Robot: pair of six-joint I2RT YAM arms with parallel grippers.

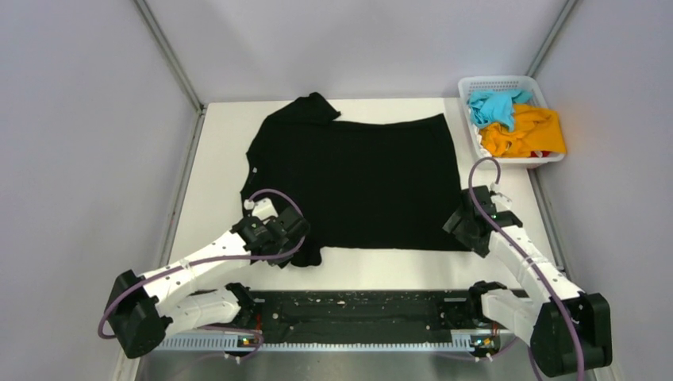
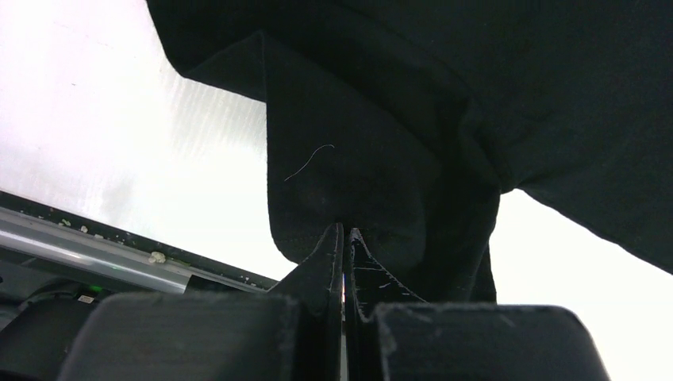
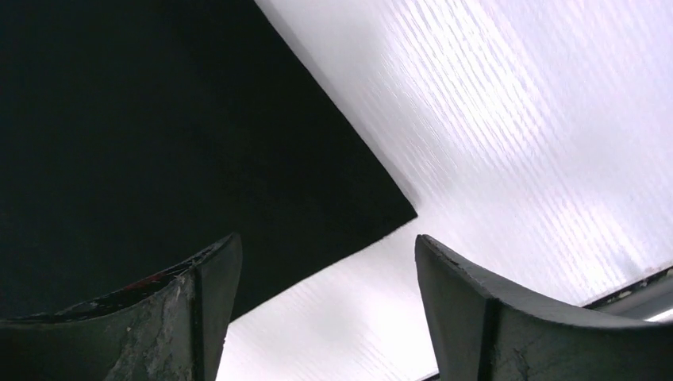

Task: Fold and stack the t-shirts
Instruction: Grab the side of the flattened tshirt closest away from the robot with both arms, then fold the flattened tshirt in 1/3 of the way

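Pale grey walls closed in a white worktop (image 1: 214,175). On it, the left tool (image 2: 343,230) had its jaws pressed together, clamped on a sleeve of the black t-shirt (image 1: 357,175). In the left wrist view the dark cloth bunched right at the fingertips and draped away toward 12 and 2 o'clock. Seen from above, that sleeve sat at the shirt's 7 o'clock corner.

The right tool (image 3: 325,238) stood with its jaws well apart and gripped nothing. The hem corner at the shirt's 5 o'clock lay on the worktop between the two fingers (image 3: 198,317). Whether either finger touched the cloth could not be told.

Outward from both tools, the black t-shirt lay spread mostly flat across the middle of the worktop, its other sleeve at 11 o'clock. At 1 o'clock, in the far corner, a white lattice basket (image 1: 468,87) held the turquoise t-shirt (image 1: 492,107) and the orange-yellow t-shirt (image 1: 532,131), both crumpled and touching.
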